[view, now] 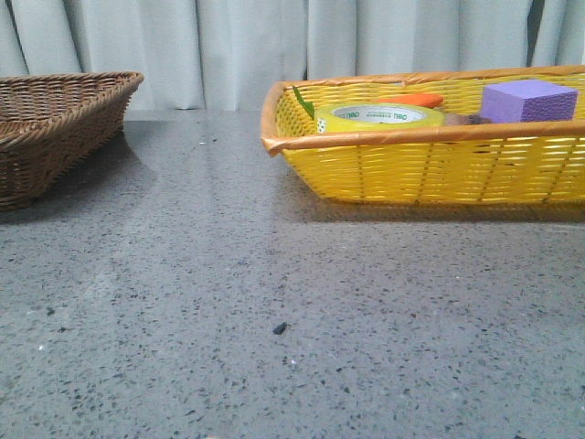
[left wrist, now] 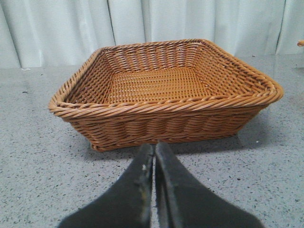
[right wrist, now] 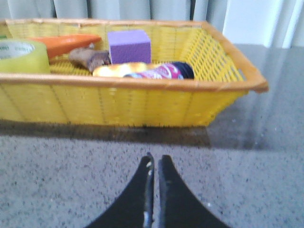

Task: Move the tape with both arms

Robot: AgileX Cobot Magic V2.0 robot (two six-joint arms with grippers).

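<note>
The tape (view: 377,118), a wide yellow roll with a white core and green print, lies flat inside the yellow basket (view: 430,169) at the table's right. In the right wrist view the tape (right wrist: 21,56) shows at the basket's left end. My right gripper (right wrist: 155,159) is shut with nothing in it, low over the table a little short of the yellow basket's wall (right wrist: 118,102). My left gripper (left wrist: 154,147) is shut and empty too, just in front of the brown wicker basket (left wrist: 166,123). Neither gripper shows in the front view.
The brown wicker basket (view: 50,137) stands at the far left and holds nothing. The yellow basket also holds a purple foam block (view: 528,101), an orange item (view: 411,100), a brownish lump (right wrist: 90,58) and a colourful wrapped tube (right wrist: 142,70). Grey speckled tabletop (view: 274,302) lies between the baskets.
</note>
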